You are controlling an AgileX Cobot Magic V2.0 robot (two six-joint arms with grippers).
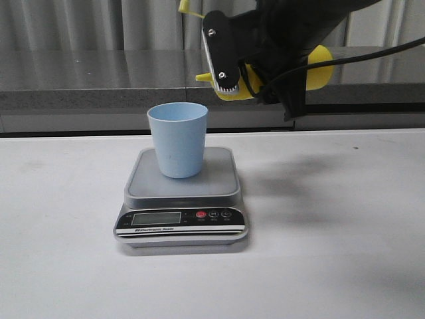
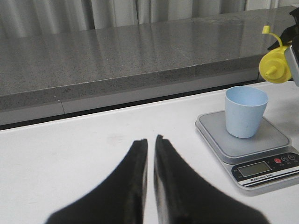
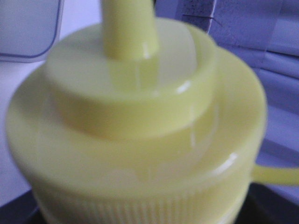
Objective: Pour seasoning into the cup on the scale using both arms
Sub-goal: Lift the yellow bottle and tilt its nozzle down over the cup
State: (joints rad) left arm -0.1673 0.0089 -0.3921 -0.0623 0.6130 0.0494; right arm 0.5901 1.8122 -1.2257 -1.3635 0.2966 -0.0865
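The pale blue cup [image 1: 177,139] stands upright on the steel platform of the silver-grey scale [image 1: 182,219]. Above and to the right of it, my right gripper [image 1: 234,74] is shut on the yellow seasoning bottle [image 1: 320,68], which lies nearly level. Its nozzle [image 1: 202,78] points left, just above and to the right of the cup's rim. The tethered cap [image 1: 184,6] sticks up. In the right wrist view the bottle's shoulder and nozzle [image 3: 135,130] fill the frame and hide the fingers. My left gripper [image 2: 150,140] is shut and holds nothing, over the table left of the scale [image 2: 247,144] and cup [image 2: 245,112].
A grey stone ledge [image 1: 80,83] runs along the back of the white table [image 1: 332,252], with pale curtains behind it. The scale's display [image 1: 156,217] and buttons face the front edge.
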